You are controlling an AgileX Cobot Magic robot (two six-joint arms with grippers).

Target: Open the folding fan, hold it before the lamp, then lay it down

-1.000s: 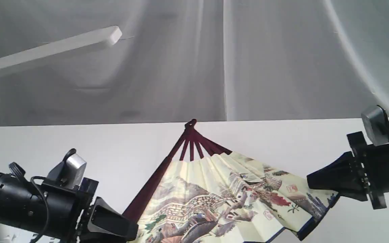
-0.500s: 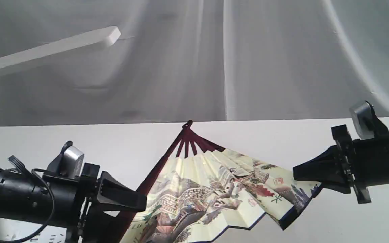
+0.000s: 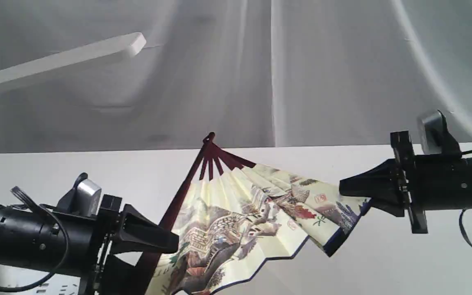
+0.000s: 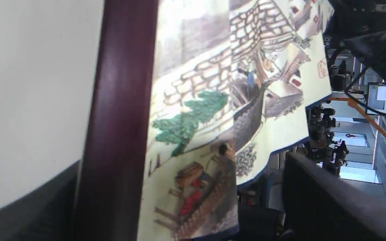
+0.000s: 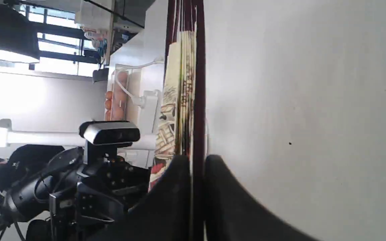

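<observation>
White and matte, the lamp [image 3: 96,51] showed only its flat bar head, a slim slab with rounded corners, at about ten o'clock from the fan [image 3: 252,213]. At eight o'clock the left gripper [image 3: 156,265] had its black, wedge-shaped jaws spread on either side of the near guard rib [image 4: 119,117], a glossy maroon strip, with no squeeze on it. The fan itself stood partly opened, its pivot at twelve o'clock, raised above the white table [image 3: 55,172]. Its cream paper leaf [image 4: 213,83] was pleated in crisp folds, painted with stone walls, roofs and green trees, and trimmed in dark blue along a zigzag edge. At three o'clock the right gripper [image 3: 342,189] was pressed together on the far guard rib [image 5: 199,100] and appeared to bear the fan alone.

Opening looked unfinished, and the showing before the lamp seemed still to come, so I judged opening to be the step in hand. Laying down would later call for the left jaws to draw clear without snagging the rib, and for the right to lower the thin, floppy leaf flat before loosening.
</observation>
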